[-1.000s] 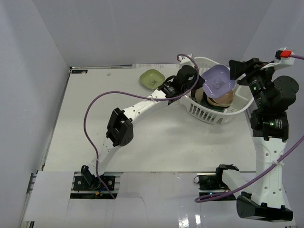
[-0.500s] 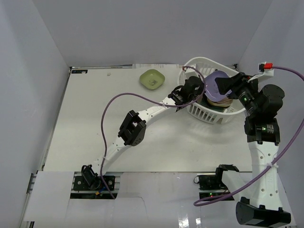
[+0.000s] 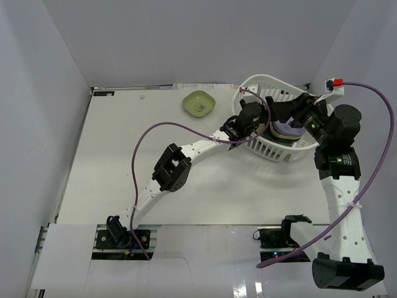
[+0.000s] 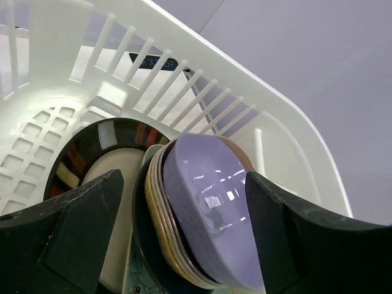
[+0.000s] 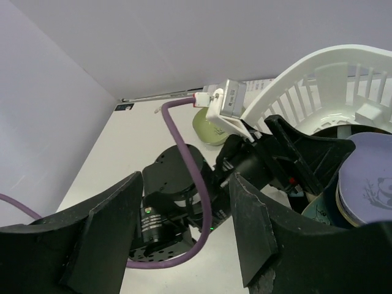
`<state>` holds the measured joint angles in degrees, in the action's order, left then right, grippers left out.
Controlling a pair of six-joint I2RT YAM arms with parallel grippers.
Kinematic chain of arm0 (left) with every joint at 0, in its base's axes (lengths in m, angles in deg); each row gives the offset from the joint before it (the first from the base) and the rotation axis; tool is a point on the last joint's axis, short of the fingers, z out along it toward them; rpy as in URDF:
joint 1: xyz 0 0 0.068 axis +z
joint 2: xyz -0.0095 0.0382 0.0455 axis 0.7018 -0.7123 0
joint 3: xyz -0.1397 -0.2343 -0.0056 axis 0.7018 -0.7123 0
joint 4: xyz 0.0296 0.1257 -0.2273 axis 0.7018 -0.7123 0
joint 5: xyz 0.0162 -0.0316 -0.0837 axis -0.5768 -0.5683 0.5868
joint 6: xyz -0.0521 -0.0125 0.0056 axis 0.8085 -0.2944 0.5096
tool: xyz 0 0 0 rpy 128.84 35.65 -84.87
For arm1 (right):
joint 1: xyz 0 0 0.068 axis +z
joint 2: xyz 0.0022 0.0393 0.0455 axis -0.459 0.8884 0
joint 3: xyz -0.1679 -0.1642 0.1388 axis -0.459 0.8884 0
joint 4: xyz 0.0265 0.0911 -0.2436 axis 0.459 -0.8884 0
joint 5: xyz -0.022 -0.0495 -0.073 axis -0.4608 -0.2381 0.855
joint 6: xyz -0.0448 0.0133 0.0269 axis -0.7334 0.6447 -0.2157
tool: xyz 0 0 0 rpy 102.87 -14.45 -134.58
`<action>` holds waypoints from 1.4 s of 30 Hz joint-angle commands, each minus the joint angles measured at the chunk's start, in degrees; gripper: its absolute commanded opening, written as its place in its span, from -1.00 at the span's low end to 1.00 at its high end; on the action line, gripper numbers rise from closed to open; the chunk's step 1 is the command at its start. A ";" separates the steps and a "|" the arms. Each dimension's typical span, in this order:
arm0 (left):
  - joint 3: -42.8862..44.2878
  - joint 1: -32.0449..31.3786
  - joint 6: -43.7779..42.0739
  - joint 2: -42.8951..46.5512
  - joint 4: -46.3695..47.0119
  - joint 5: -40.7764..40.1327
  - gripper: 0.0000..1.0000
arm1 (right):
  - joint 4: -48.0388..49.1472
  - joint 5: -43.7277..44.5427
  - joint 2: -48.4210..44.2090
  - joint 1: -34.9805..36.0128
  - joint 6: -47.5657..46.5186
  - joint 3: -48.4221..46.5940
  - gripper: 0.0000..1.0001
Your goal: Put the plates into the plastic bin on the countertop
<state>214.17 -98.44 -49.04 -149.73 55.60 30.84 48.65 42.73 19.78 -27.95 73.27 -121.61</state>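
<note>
Now both jaws wide apart, holding nothing: left gripper [image 4: 184,184] at left rim of plastic bin [image 4: 202,79], facing lavender dish [image 4: 205,208] atop stack [image 4: 154,208]; right gripper [image 5: 184,184] over bin's right side; green dish [image 3: 198,103] on bench [image 3: 124,136], left of bin.

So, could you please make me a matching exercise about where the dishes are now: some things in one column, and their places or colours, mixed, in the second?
Column one
1. green dish
2. lavender dish
3. dark-rimmed round plate
4. basket

Column two
A. on top of the stack in the basket
B. white, with slotted sides
C. alone on the table, outside the basket
D. in the basket, beside the stack

Pairs: 1-C, 2-A, 3-D, 4-B
</note>
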 commanded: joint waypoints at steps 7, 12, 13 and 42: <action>-19.00 1.74 -11.79 31.75 4.12 -1.37 0.93 | 3.82 -0.15 3.24 0.54 -2.08 -3.78 0.27; -40.45 7.27 -8.84 53.21 -2.46 -2.25 0.93 | 1.10 6.67 11.49 11.14 -9.27 -6.67 0.19; -44.93 8.24 -7.09 57.34 -4.74 -1.55 0.94 | 0.31 8.53 13.43 16.48 -10.77 -8.94 0.19; -94.55 11.77 -5.84 120.41 -40.27 -2.51 0.96 | -3.75 20.94 94.21 35.95 -36.37 -66.27 0.11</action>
<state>119.51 -87.05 -53.39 -28.82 14.77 28.08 40.10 62.72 113.62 8.01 36.72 -186.20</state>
